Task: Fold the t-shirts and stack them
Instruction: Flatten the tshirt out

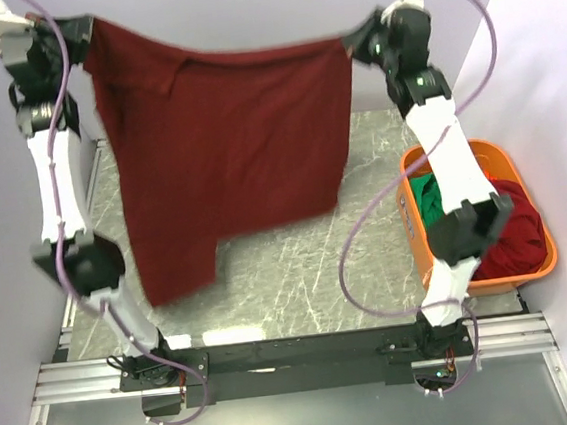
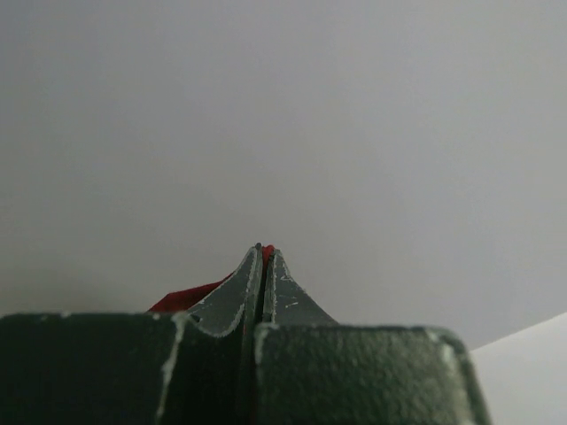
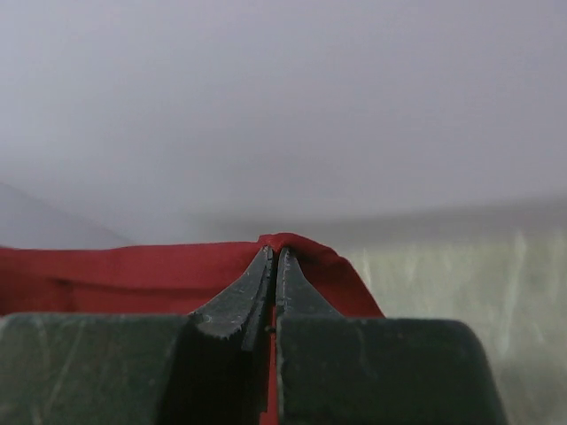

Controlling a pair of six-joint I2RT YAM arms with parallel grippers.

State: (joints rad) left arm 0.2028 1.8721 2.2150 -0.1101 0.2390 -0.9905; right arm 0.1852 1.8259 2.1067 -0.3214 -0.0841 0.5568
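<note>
Grey marbled table (image 1: 289, 272) and pale lilac walls frame the scene, and above the tabletop a maroon t-shirt (image 1: 228, 158) hangs spread out like a curtain, stretched between the two raised arms. Its top edge runs nearly taut from the upper left corner to the upper right, sagging slightly in the middle. The cloth falls in a broad sheet, with a longer flap reaching lowest on the left side; from above I cannot tell whether that lower hem touches the table. The left gripper (image 1: 84, 36) is clenched on the shirt's upper left corner. In the left wrist view its jaws are pressed together (image 2: 264, 258) with a sliver of red cloth (image 2: 182, 299) pinched between them and showing to the left. The right gripper (image 1: 356, 45) is likewise clamped on the upper right corner. In the right wrist view the closed tips (image 3: 275, 261) bite a fold of the same red fabric (image 3: 115, 274), which stretches away to the left. Off to the right of the table an orange plastic basket (image 1: 458, 145) sits partly behind the right arm. It holds a green t-shirt (image 1: 426, 199) crumpled on its left side and a dark red t-shirt (image 1: 516, 225) heaped on its right. Purple cables (image 1: 365, 225) loop from each arm down to the bases at the near edge.
</note>
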